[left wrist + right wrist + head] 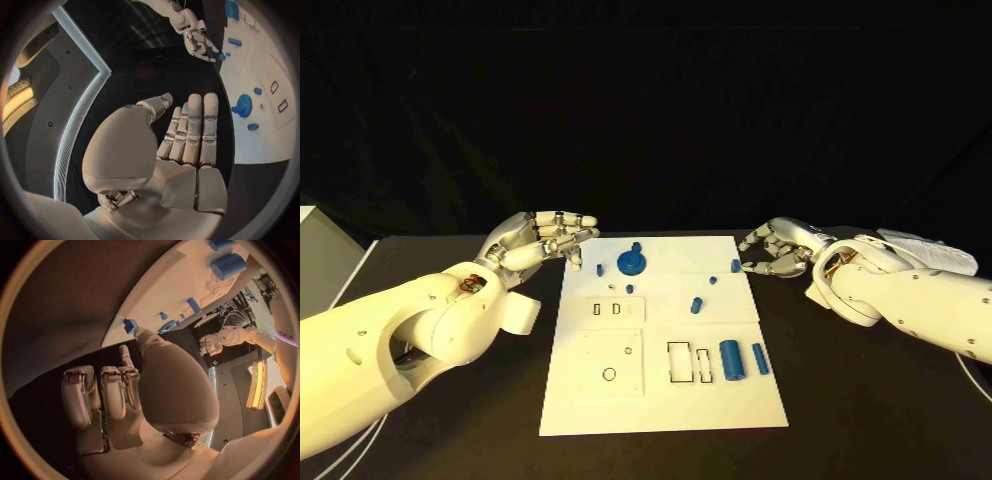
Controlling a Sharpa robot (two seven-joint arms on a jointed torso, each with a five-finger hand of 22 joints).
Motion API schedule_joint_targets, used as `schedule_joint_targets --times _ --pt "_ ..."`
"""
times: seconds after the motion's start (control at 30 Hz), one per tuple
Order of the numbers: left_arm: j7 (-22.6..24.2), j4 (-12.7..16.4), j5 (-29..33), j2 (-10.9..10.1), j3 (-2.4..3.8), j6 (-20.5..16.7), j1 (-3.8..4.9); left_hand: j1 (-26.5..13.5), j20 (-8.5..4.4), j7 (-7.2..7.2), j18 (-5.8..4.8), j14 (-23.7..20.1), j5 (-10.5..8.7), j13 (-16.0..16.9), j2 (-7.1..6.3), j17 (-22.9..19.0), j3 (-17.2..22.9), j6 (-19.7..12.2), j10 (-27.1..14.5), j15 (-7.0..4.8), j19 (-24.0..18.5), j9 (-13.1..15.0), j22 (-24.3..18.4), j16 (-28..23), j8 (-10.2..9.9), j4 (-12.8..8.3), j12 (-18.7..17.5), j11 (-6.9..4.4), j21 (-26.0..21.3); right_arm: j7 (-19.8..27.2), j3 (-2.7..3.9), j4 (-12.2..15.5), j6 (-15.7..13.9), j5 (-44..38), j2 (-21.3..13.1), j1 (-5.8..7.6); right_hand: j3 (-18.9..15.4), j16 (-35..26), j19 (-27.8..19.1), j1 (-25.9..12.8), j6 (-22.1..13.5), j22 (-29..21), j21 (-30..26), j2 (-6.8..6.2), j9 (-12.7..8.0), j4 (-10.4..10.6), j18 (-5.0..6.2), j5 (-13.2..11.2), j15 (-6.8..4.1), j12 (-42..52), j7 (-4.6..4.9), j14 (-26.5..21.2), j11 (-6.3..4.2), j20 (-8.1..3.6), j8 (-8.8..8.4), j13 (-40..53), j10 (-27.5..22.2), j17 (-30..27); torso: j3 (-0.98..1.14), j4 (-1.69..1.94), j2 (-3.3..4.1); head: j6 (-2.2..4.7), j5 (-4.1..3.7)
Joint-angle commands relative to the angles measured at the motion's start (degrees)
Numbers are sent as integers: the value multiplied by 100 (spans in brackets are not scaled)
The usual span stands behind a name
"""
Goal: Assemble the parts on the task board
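Both hands hover empty at the board's far corners: the left hand (542, 238) with fingers straight and slightly apart, the right hand (776, 248) with fingers curled in on nothing. The white board (733, 400) lies mid-table, its blue parts (730, 354) scattered loose across it. A careless reach could likely knock a small piece rolling off the edge. No readable writing shows on the board or parts.
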Motion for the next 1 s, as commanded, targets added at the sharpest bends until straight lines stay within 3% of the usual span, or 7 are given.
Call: schedule_joint_targets --times 0.03,0.27,0.63,1.0 --pt "29 16 -15 -2 5 98 0 -3 5 74 90 -42 6 -4 0 -6 24 -33 -42 18 -43 9 9 22 31 -2 27 11 21 15 -1 -41 157 -55 35 -23 -5 20 600 16 -42 1508 26 -41 -5 -8 -83 -28 23 12 10 582 43 35 -25 1509 608 1394 -1 -3 -1 -20 1" --pt "26 21 -19 -11 5 97 0 -3 5 74 90 -42 6 -4 0 -6 24 -33 -42 18 -43 9 9 22 31 -2 27 11 21 -4 -3 -100 191 -46 109 -60 2 22 600 2 -20 1508 26 -20 -4 16 -83 3 21 12 6 583 42 35 -16 1509 608 1400 0 3 -7 -47 -8" --pt "17 21 -27 -20 5 91 0 -7 6 70 91 -43 6 -4 -3 -10 47 -36 -43 17 -55 17 15 32 39 -14 35 9 39 9 -9 -169 313 8 208 -136 94 20 600 -23 186 1508 26 64 15 99 -83 37 -67 12 -56 582 -1 -28 70 1509 608 1396 12 -7 -5 -85 2" --pt "12 18 -33 -21 5 84 1 -7 6 70 91 -43 6 -4 -3 -10 47 -36 -43 17 -55 17 15 32 39 -14 35 9 39 -45 -10 -201 276 -13 254 -148 220 20 600 -9 298 1508 26 132 17 124 -83 51 -130 12 -111 582 -52 -90 111 1509 608 1396 9 -3 -9 -96 -9"
